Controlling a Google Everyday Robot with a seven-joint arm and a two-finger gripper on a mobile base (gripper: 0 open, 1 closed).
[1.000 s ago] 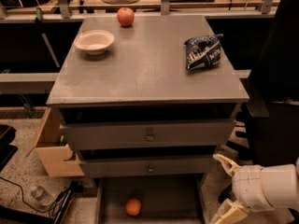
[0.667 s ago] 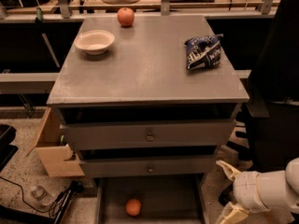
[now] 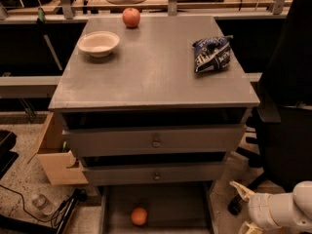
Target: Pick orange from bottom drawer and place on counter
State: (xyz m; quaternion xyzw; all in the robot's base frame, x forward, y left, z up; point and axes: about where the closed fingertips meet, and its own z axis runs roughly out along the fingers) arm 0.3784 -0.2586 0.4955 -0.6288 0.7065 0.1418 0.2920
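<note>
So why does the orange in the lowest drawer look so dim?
Camera view: light comes from above, so the flat grey counter shows a soft sheen, while the open grey metal bottom drawer lies in its shadow, leaving the small round orange dim; the white gripper, low right beside that drawer, catches more light.

One orange (image 3: pixel 139 216), one apple (image 3: pixel 130 17), one bowl (image 3: pixel 98 43), one chip bag (image 3: pixel 212 54), three drawers (image 3: pixel 156 175); one gripper (image 3: pixel 243 207), lower right of frame.

The orange (image 3: pixel 139 216) lies in the bottom drawer (image 3: pixel 185 207), left of centre. On the counter (image 3: pixel 156 79), a bowl (image 3: pixel 98 43) sits back left, an apple (image 3: pixel 131 17) behind it, and a bag (image 3: pixel 211 55) to the right. The gripper (image 3: pixel 242 208) hangs low, right of the drawer.
</note>
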